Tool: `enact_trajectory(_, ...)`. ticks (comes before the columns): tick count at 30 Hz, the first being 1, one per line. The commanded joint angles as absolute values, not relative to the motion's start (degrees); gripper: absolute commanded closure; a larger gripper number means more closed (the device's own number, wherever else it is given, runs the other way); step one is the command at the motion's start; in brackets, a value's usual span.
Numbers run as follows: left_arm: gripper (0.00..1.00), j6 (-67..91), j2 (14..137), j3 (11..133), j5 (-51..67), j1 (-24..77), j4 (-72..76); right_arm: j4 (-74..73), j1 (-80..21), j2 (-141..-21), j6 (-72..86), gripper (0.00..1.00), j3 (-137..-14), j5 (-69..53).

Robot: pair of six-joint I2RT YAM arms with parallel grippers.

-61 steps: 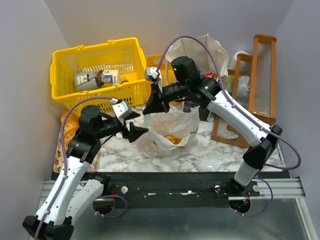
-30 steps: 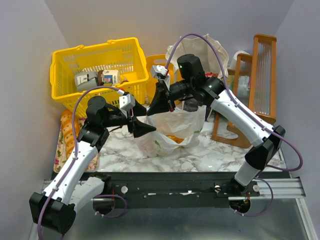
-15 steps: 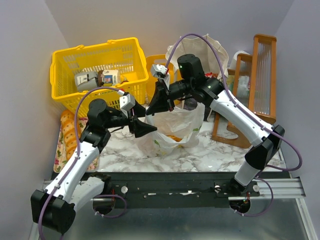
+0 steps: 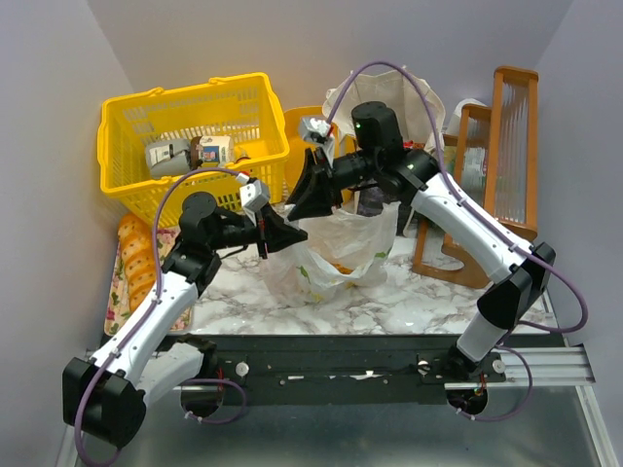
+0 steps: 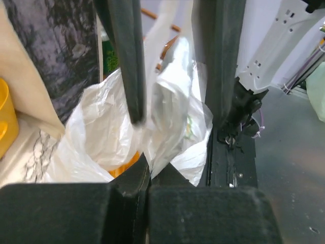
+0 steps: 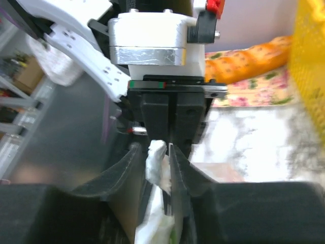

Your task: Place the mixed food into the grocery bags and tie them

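Note:
The thin white plastic grocery bag (image 4: 341, 243) stands on the marble top with an orange (image 5: 123, 165) showing through it. My left gripper (image 4: 295, 237) is shut on a twisted strip of the bag's handle (image 5: 152, 152); its jaws meet on the plastic at the left gripper (image 5: 147, 175). Just above it, my right gripper (image 4: 313, 199) is open, and the end of the plastic strip (image 6: 156, 155) hangs loose between the parted jaws of the right gripper (image 6: 152, 148). The beige canvas tote (image 4: 409, 97) stands behind the right arm. The rest of the mixed food is hidden.
A yellow basket (image 4: 185, 136) with cartons (image 4: 170, 156) stands at the back left. Bread loaves (image 4: 136, 258) lie on a flowered cloth at the left edge. A wooden rack (image 4: 496, 165) fills the right side. Both arms crowd over the bag.
My left gripper has moved in and shut on the bag's handle strip. My right gripper, shut on that strip before, has opened and let it go.

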State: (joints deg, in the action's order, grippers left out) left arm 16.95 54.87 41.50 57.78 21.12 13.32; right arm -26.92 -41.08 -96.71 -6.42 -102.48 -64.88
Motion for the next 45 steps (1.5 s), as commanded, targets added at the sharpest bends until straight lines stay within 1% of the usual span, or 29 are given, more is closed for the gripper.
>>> enact_trajectory(1,1.0,11.96,55.2,43.85,54.14,20.13,5.99,-24.78,-35.96,-92.04,-4.75,0.32,-101.78,-67.15)
enact_trajectory(3,1.0,12.13,55.72,44.3,54.75,17.67,5.27,-24.7,-32.27,-89.49,-5.62,0.16,-99.15,-66.97)
enact_trajectory(6,1.0,13.88,56.51,44.47,57.04,15.65,6.59,-24.35,-27.35,-83.69,-7.9,0.1,-93.97,-66.45)
enact_trajectory(9,1.0,14.68,56.78,44.56,58.01,14.51,7.29,-23.82,-23.04,-79.2,-9.75,0.08,-88.36,-68.54)
enact_trajectory(11,1.0,14.85,56.86,44.39,58.27,14.33,7.38,-22.95,-21.02,-76.66,-10.28,0.07,-86.06,-69.69)
enact_trajectory(12,1.0,14.77,56.78,44.3,58.36,14.15,7.38,-22.85,-20.66,-76.12,-10.72,0.07,-84.13,-71.61)
enact_trajectory(15,1.0,14.85,56.78,44.12,58.53,14.06,7.47,-22.41,-20.04,-75.06,-12.03,0.07,-82.01,-72.25)
enact_trajectory(20,1.0,14.85,56.34,43.77,58.54,14.06,7.47,-22.5,-18.2,-76.02,-13.8,0.07,-78.93,-71.98)
enact_trajectory(24,1.0,14.77,56.16,43.59,58.27,14.06,7.29,-22.5,-15.82,-76.55,-14.5,0.07,-76.12,-76.98)
enact_trajectory(30,1.0,15.64,56.86,43.95,57.92,13.89,8.35,-22.41,-15.38,-75.94,-16.08,0.1,-70.85,-78.57)
enact_trajectory(33,1.0,16.26,57.04,43.59,57.83,13.71,9.14,-22.33,-15.38,-75.94,-16.7,0.12,-69.18,-79.89)
enact_trajectory(35,1.0,16.43,56.95,43.16,57.92,13.71,9.58,-22.32,-15.38,-76.29,-16.87,0.18,-68.12,-80.07)
enact_trajectory(36,1.0,16.61,56.87,43.07,57.83,13.71,9.67,-22.32,-15.38,-76.64,-16.88,0.22,-67.77,-79.81)
enact_trajectory(37,1.0,16.7,56.78,42.89,57.48,13.62,9.67,-22.32,-15.38,-76.81,-16.7,0.35,-67.42,-79.46)
enact_trajectory(38,1.0,16.87,56.6,42.46,56.96,13.54,9.58,-22.24,-15.29,-77.08,-16.44,0.44,-67.33,-79.11)
enact_trajectory(39,1.0,17.05,55.91,42.28,55.91,13.45,9.49,-22.24,-15.29,-77.6,-15.57,0.56,-67.24,-78.32)
enact_trajectory(40,1.0,17.22,55.55,41.93,55.2,13.27,9.32,-22.24,-15.21,-77.61,-15.03,0.92,-67.15,-77.7)
enact_trajectory(41,1.0,17.4,55.02,41.14,54.59,12.58,9.06,-22.15,-15.03,-77.43,-14.68,0.99,-66.54,-76.91)
enact_trajectory(44,1.0,18.72,52.04,39.21,49.15,10.12,7.57,-19.61,-14.68,-75.24,-10.74,0.99,-64.09,-70.6)
enact_trajectory(45,1.0,18.81,50.38,38.68,47.74,9.41,6.95,-16.03,-14.59,-74.36,-6.89,0.99,-63.03,-65.18)
